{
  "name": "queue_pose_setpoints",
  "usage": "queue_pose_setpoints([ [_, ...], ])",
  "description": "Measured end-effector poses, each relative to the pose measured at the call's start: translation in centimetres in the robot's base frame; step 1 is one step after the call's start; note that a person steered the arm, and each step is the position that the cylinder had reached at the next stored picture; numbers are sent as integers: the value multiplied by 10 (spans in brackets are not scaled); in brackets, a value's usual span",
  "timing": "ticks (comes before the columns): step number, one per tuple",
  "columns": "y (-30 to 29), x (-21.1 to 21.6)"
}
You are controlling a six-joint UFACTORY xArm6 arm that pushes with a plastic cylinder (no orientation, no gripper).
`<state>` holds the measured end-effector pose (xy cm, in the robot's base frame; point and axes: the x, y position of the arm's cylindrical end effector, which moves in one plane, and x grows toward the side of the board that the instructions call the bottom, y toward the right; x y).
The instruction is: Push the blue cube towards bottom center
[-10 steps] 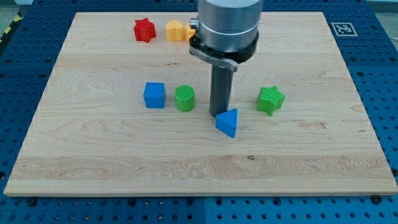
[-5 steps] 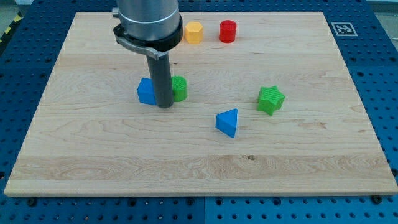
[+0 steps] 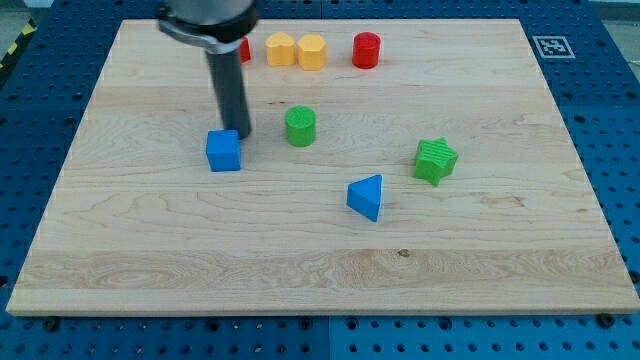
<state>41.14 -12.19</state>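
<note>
Resting on the board: my tip (image 3: 236, 136), the lower end of the dark rod, sits at the far right corner of the blue cube (image 3: 224, 150), touching it or just short of touching; which of the two I cannot tell.
Claw: the arm carries none, only the straight rod, so nothing is held and there is no opening to report.
Blue cube: left of the board's middle, roughly halfway between the far and near edges, standing flat on the wooden board (image 3: 320, 270).
Green cylinder (image 3: 300, 126): right of the cube and a little farther back, near it but apart from both cube and rod.
Blue triangular block (image 3: 366, 196): right of centre, nearer than the cube and well apart from it.
Green star block (image 3: 435, 160): right of the triangular block and slightly farther back, near it.
Far row: two yellow blocks (image 3: 296, 49) side by side, touching or nearly so, their shapes hard to make out; a red cylinder (image 3: 366, 49) to their right, apart.
Red block (image 3: 244, 50): left of the yellow pair, mostly hidden behind the rod, shape not readable.
Marker tag (image 3: 550, 45): black-and-white square just off the board's far right corner.
</note>
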Motion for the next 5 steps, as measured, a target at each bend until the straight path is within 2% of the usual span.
queue_pose_setpoints([
  [1, -43, 1],
  [2, -50, 2],
  [5, -31, 16],
])
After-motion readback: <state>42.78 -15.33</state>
